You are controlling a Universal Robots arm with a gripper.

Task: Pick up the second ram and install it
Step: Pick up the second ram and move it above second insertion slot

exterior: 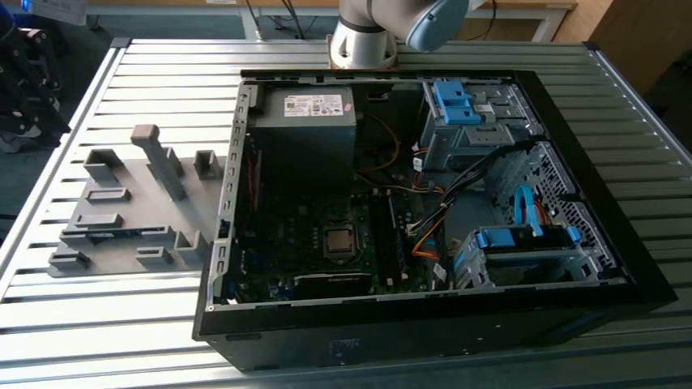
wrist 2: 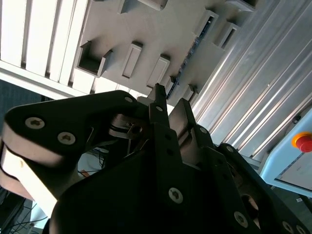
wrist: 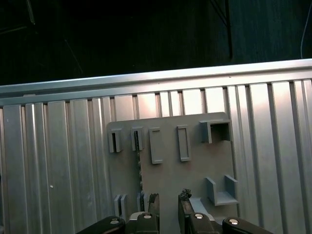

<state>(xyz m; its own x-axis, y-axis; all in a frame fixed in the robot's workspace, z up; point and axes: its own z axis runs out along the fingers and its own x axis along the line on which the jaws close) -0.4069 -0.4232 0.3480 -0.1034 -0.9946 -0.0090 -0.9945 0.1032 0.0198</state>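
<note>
**Exterior view.** An open computer case (exterior: 454, 332) sits on a slatted metal table (exterior: 162, 65). At the exterior view's left, a grey holder plate (exterior: 135, 207) lies on the table just beside the case. The second ram (exterior: 113, 235) stands on edge in a slot low on that plate and shows as a thin dark strip. The arm (exterior: 368, 32) rises behind the case at the top of the frame. Loose cables (exterior: 427, 231) cross the board inside the case, and I judge they could snag a carried strip.

**Second wrist view.** The gripper (wrist 2: 170, 100) hangs well above the plate, fingers apart with a narrow gap and nothing between them. The ram (wrist 2: 192, 48) runs slantwise across the plate between small grey blocks. From this angle I cannot tell whether the gap lines up with the strip.

**First wrist view.** The gripper (wrist: 168, 197) hangs over the plate, again parted and empty. The ram (wrist: 138, 165) shows edge-on as a thin dark line, beside the fingers and not between them. One finger is near it.

**My worries from here:**
- With the gripper offset like this, a straight descent could land a finger on the ram's top edge or on a block, bending or chipping the board.
- The gap looks tight, so a small misalignment may push the strip sideways in its slot.
- A shallow pinch on so thin an edge could let it tilt or slip.
</note>
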